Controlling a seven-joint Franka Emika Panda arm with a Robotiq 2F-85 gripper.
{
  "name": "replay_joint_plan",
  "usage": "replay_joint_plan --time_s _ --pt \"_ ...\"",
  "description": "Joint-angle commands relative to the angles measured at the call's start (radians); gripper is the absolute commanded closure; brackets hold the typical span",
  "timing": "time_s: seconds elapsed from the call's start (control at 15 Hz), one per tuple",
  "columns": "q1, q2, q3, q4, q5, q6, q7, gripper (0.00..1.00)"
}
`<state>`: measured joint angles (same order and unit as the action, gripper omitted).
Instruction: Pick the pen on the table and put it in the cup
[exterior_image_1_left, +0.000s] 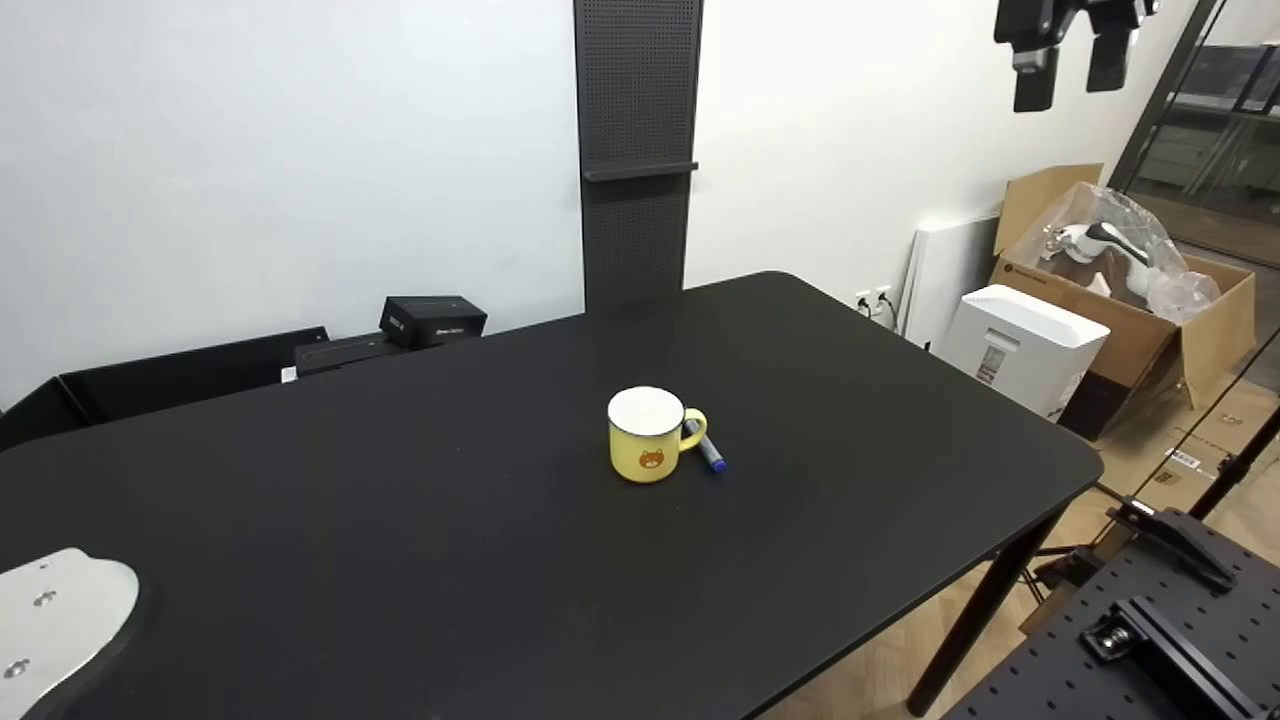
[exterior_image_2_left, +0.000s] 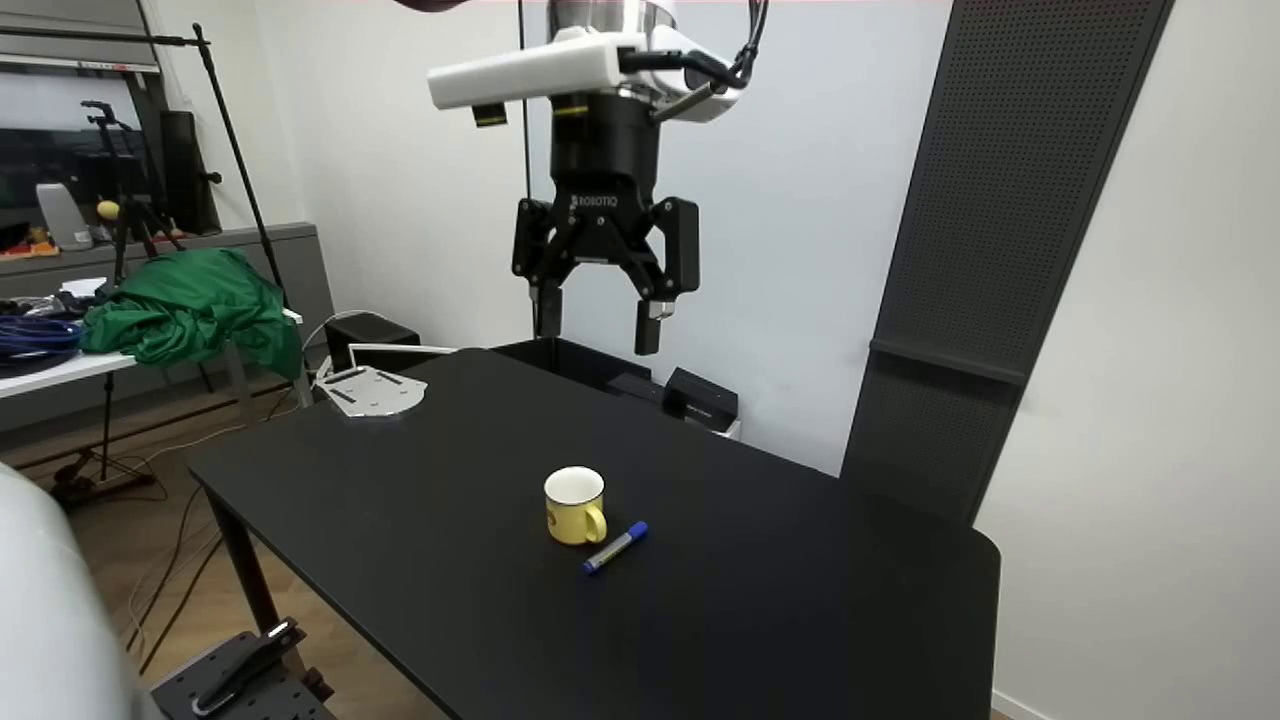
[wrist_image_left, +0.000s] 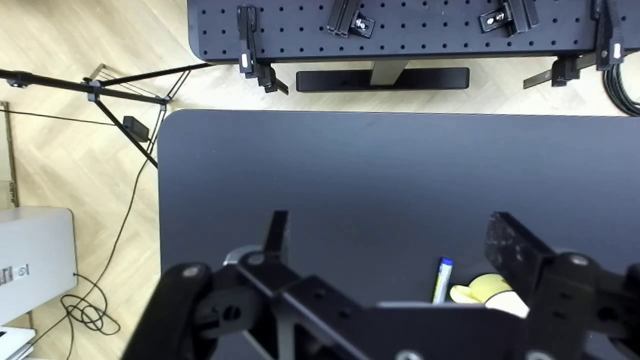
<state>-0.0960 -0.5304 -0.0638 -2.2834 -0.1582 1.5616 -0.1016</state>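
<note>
Pen (exterior_image_2_left: 616, 548), slim, pale-barrelled and blue-ended, is lying on the matte black, round-cornered table (exterior_image_2_left: 800, 610). Left to right in an exterior view, a pale silvery plate (exterior_image_2_left: 374, 393) is resting near the table's edge; a small yellow, white-lined mug (exterior_image_2_left: 567, 523) is standing upright, its handle just beside the pen; a black two-fingered gripper (exterior_image_2_left: 598, 325) is hanging high above, its fingers spread wide apart; a tall dark perforated panel (exterior_image_2_left: 1000, 220) is running up the white wall (exterior_image_2_left: 1160, 400).

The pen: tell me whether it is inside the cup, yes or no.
No, in an exterior view the pen lies on the table beside the cup.
</note>
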Motion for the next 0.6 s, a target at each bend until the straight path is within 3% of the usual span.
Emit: replay_joint_plan --time_s 0.0,0.53 --pt "0.011 0.022 -0.001 0.006 -0.004 0.038 0.039 0.0" --pt "0.021 0.202 0.043 -0.051 0.026 0.478 0.192 0.0"
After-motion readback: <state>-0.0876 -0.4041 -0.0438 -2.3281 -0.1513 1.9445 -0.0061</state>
